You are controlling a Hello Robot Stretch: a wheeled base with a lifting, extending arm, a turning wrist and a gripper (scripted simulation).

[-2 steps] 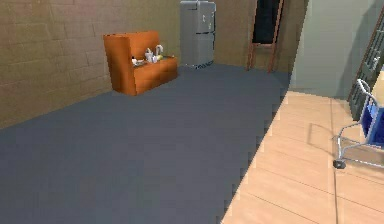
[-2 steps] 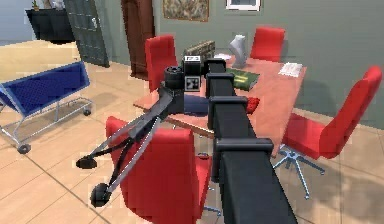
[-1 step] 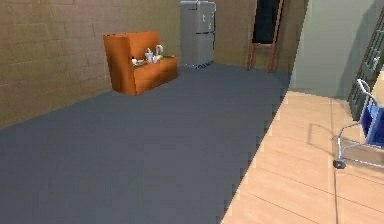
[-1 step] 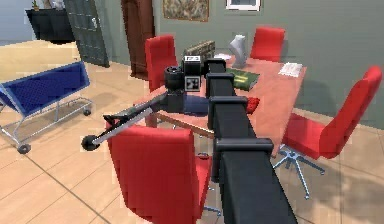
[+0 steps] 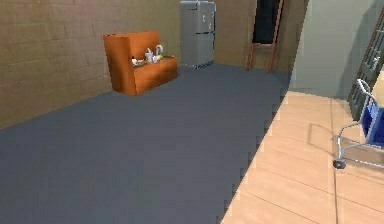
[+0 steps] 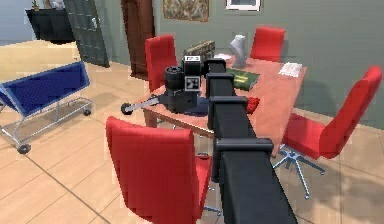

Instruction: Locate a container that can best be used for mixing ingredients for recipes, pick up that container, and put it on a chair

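In the arm side view my arm [image 6: 238, 150] rises from the bottom edge over a wooden table [image 6: 275, 90] ringed by red chairs. The nearest chair [image 6: 155, 160] stands left of the arm, one [image 6: 160, 55] is behind the gripper, another [image 6: 335, 120] is on the right, and a fourth [image 6: 267, 42] is at the far side. The gripper [image 6: 165, 97] sits at the table's left corner, in front of a chair and its legs, so I cannot tell whether it holds anything. A pale grey object [image 6: 238, 47], a dark box [image 6: 200, 50], a green book [image 6: 245, 76] and white paper [image 6: 290, 69] lie on the table.
A blue metal-framed shopping cart [image 6: 45, 92] stands left of the table and shows again at the forward view's right edge [image 5: 368, 125]. In the forward view an orange sofa [image 5: 138, 62] with small white things [image 5: 150, 56] stands against the brick wall, beside a grey fridge [image 5: 197, 32]. Dark floor stretches ahead.
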